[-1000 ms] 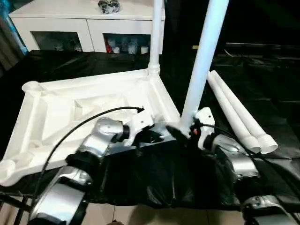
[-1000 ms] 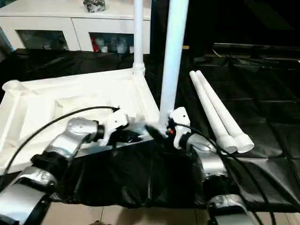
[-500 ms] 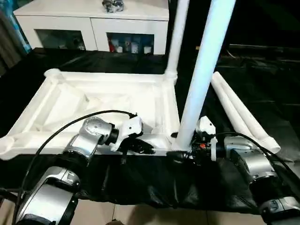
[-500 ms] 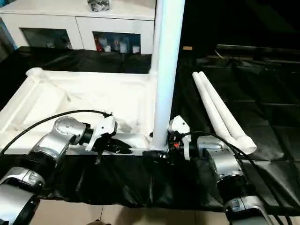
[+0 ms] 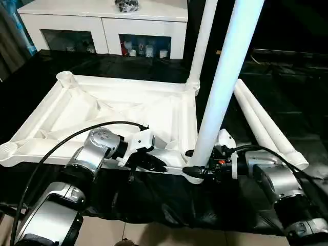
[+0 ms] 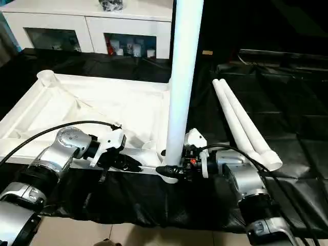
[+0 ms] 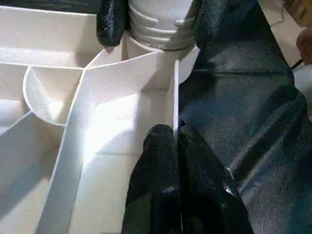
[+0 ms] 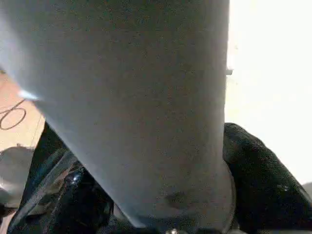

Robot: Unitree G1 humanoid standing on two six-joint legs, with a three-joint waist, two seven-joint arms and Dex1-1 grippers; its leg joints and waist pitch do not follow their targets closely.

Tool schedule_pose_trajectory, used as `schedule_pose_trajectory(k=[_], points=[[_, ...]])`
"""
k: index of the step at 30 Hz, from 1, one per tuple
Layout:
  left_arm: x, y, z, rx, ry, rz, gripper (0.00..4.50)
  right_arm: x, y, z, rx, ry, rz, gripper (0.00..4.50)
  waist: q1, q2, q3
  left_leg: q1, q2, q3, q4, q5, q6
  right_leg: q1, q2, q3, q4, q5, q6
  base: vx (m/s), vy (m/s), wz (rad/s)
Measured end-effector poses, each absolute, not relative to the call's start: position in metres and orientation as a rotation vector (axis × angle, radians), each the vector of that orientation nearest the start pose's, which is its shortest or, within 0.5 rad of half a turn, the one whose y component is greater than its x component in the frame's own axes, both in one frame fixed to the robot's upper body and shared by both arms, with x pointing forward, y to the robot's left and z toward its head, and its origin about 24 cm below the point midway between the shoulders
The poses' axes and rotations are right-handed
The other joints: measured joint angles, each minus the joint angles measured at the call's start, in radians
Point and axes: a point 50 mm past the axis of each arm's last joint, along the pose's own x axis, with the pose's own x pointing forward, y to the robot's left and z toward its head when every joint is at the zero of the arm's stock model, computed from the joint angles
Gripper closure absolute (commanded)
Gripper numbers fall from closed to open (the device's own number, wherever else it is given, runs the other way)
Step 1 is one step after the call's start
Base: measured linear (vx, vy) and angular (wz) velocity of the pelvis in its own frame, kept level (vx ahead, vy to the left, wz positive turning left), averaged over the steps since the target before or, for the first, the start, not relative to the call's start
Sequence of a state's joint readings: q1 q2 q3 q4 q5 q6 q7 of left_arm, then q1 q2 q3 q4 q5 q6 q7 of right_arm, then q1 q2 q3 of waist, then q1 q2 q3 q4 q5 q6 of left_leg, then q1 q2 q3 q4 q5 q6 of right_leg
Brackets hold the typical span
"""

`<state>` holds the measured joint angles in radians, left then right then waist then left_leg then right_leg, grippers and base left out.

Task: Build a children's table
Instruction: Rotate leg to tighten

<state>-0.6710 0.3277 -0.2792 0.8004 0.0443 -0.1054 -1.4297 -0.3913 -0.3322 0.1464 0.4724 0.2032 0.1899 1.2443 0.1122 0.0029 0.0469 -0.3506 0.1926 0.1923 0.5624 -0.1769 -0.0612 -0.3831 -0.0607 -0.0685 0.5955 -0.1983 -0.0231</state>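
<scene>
The white tabletop lies upside down on a black cloth, ribs facing up. One white leg stands in its far right corner socket. A second leg stands upright at the near right corner. My right gripper is shut on the base of this leg, and its fingers flank the threaded end. My left gripper is shut on the tabletop's thin near rim, just left of that corner. Two more legs lie side by side on the cloth to the right.
A white glass-doored cabinet stands behind the work with a small dark object on top. The black cloth covers the whole work surface and drapes over its near edge. Tan floor shows below that edge.
The tabletop has swung round so its near edge lies square to me, and the near right corner with its leg has come closer. My right gripper's fingers have closed in on the leg's base.
</scene>
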Motion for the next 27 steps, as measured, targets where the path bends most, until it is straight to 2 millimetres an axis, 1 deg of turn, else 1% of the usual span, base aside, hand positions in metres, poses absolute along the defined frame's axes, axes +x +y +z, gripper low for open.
schedule_pose_trajectory(k=[2,4,6,8,13,14,15,17,19,20,21,22,26,27], points=[[0.319,0.128,0.047,0.402,0.432,-1.508,4.50,0.290,-0.142,0.028,0.044,0.347,1.186,1.78,-0.002,0.001,0.000,0.001,0.000,0.000,0.001,0.000,-0.001,0.000,0.000,0.000,0.001,0.001,-0.001,0.000,0.000,0.00],[0.324,0.123,0.046,0.395,0.426,-1.437,4.50,0.297,-0.142,0.026,0.063,0.316,1.052,1.79,-0.011,0.003,0.000,0.001,-0.001,0.001,0.002,0.000,-0.001,0.000,-0.001,0.001,0.000,0.002,-0.001,0.000,0.000,0.00],[0.326,0.114,0.044,0.382,0.415,-1.385,4.50,0.304,-0.144,0.024,0.078,0.303,0.932,1.80,-0.020,0.003,0.000,0.002,-0.001,0.001,0.002,0.000,-0.001,0.001,-0.001,0.001,-0.001,0.000,0.001,0.000,0.000,0.00],[0.329,0.108,0.043,0.376,0.412,-1.335,4.50,0.310,-0.143,0.023,0.091,0.290,0.832,1.80,-0.026,0.004,0.000,0.002,-0.001,0.001,0.003,0.000,-0.001,0.001,-0.001,0.002,-0.001,0.001,0.000,0.000,0.000,0.00],[0.335,0.088,0.042,0.347,0.404,-1.229,4.50,0.321,-0.142,0.020,0.099,0.277,0.612,1.80,-0.026,0.005,-0.001,0.002,-0.001,0.001,0.003,0.001,-0.001,0.002,-0.001,0.002,-0.001,0.001,0.000,0.000,0.000,0.00],[0.337,0.081,0.041,0.344,0.399,-1.195,4.50,0.325,-0.141,0.021,0.097,0.269,0.543,1.80,-0.026,0.007,-0.002,0.003,-0.001,0.001,0.003,0.001,-0.001,0.002,-0.001,0.002,-0.001,0.001,0.001,0.000,0.000,0.00],[0.337,0.075,0.041,0.340,0.395,-1.175,4.50,0.327,-0.141,0.021,0.086,0.264,0.496,1.45,-0.025,0.008,-0.003,0.002,-0.002,0.001,0.003,0.001,-0.001,0.002,-0.002,0.002,-0.001,0.001,0.001,0.000,0.000,0.00],[0.338,0.069,0.040,0.336,0.390,-1.160,4.50,0.328,-0.141,0.020,0.076,0.255,0.441,1.10,-0.024,0.011,-0.004,0.002,-0.002,0.001,0.003,0.000,-0.001,0.002,-0.002,0.002,-0.001,0.001,0.001,0.000,0.000,0.00],[0.338,0.067,0.040,0.335,0.387,-1.159,4.50,0.329,-0.138,0.020,0.079,0.241,0.413,0.92,-0.023,0.014,-0.006,0.001,-0.002,0.002,0.002,0.000,0.000,0.002,-0.003,0.002,-0.001,0.001,0.001,0.000,0.000,0.00],[0.338,0.067,0.041,0.335,0.385,-1.160,4.50,0.329,-0.138,0.019,0.081,0.237,0.409,0.92,-0.023,0.015,-0.007,0.001,-0.002,0.001,0.002,0.000,0.000,0.001,-0.003,0.002,-0.001,0.001,0.001,0.000,0.000,0.00],[0.338,0.067,0.041,0.337,0.382,-1.162,4.50,0.329,-0.137,0.020,0.087,0.232,0.407,0.83,-0.023,0.015,-0.007,0.001,-0.002,0.002,0.002,0.001,0.000,0.001,-0.002,0.002,-0.001,0.001,0.001,0.000,0.000,0.00],[0.338,0.067,0.041,0.341,0.378,-1.165,4.50,0.329,-0.137,0.020,0.094,0.229,0.408,0.65,-0.023,0.016,-0.007,0.001,-0.002,0.002,0.002,0.001,0.000,0.001,-0.002,0.002,-0.001,0.001,0.001,0.000,0.000,0.00],[0.339,0.067,0.041,0.348,0.368,-1.168,4.50,0.329,-0.136,0.020,0.087,0.219,0.422,0.31,-0.023,0.018,-0.006,0.000,-0.002,0.001,0.002,0.000,0.000,0.001,-0.002,0.001,-0.001,0.001,0.002,0.000,0.000,0.00],[0.339,0.067,0.041,0.352,0.364,-1.169,4.50,0.329,-0.136,0.020,0.077,0.217,0.424,0.31,-0.023,0.018,-0.006,0.000,-0.002,0.002,0.001,0.000,0.000,0.000,-0.002,0.001,-0.001,0.001,0.002,0.000,0.000,0.00]])
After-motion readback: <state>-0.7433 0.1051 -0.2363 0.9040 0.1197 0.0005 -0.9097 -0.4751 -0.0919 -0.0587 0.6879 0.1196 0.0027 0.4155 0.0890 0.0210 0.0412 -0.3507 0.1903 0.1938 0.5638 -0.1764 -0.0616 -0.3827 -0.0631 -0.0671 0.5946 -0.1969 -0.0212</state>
